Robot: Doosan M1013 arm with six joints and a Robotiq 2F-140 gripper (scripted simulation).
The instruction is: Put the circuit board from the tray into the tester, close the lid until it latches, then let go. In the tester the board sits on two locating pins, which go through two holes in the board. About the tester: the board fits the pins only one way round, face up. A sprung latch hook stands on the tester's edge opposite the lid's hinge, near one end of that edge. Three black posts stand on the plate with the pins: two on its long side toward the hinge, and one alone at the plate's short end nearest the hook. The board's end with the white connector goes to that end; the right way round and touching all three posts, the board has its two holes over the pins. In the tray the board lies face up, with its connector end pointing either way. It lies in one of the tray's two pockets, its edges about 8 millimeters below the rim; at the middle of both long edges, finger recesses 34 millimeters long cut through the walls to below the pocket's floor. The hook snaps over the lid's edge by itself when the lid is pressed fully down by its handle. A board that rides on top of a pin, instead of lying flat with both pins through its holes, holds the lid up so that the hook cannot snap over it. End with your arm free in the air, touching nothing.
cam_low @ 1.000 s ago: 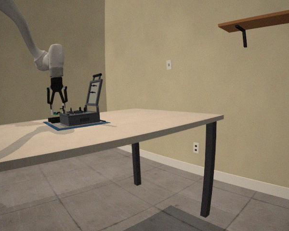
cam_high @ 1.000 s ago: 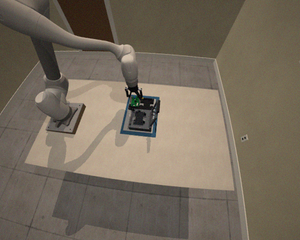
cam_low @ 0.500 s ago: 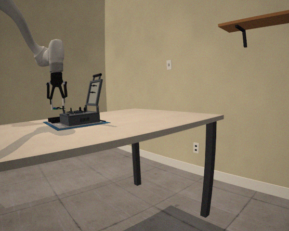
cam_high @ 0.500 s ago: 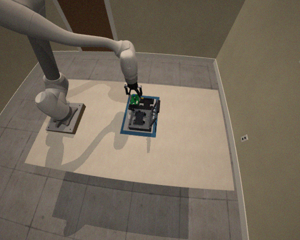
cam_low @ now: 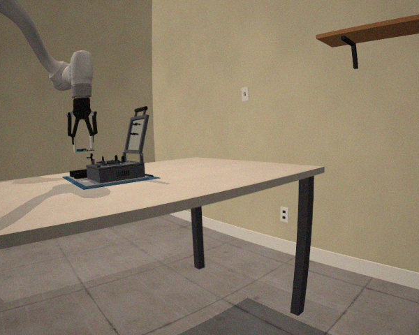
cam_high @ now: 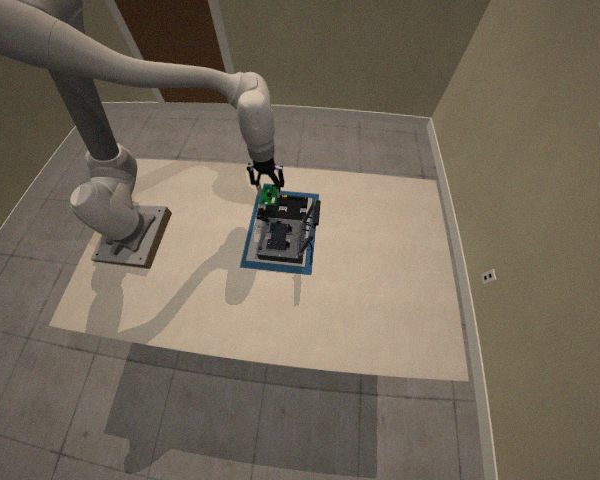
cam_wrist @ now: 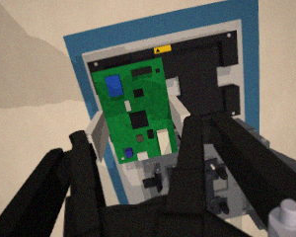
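Note:
My gripper [cam_low: 82, 148] is shut on the green circuit board [cam_low: 82, 149], gripping its two long edges. It holds the board level in the air, above the black tray [cam_low: 77, 174] and a little higher than the tester's top. In the wrist view the board [cam_wrist: 135, 111] lies face up between the finger pads, with its white connector [cam_wrist: 163, 140] at the end nearer the tester. From above, the board [cam_high: 269, 194] hangs over the tray's left pocket [cam_high: 285, 206]. The grey tester [cam_high: 281, 241] stands just in front of the tray. Its lid [cam_low: 135, 132] stands open and upright.
Tray and tester sit on a grey plate on a blue mat [cam_high: 248, 259]. Black posts and a hook stick up from the tester's top [cam_low: 108, 160]. The upright lid with its handle [cam_low: 140, 108] rises at the tester's right side. The robot's base [cam_high: 129, 235] stands to the left.

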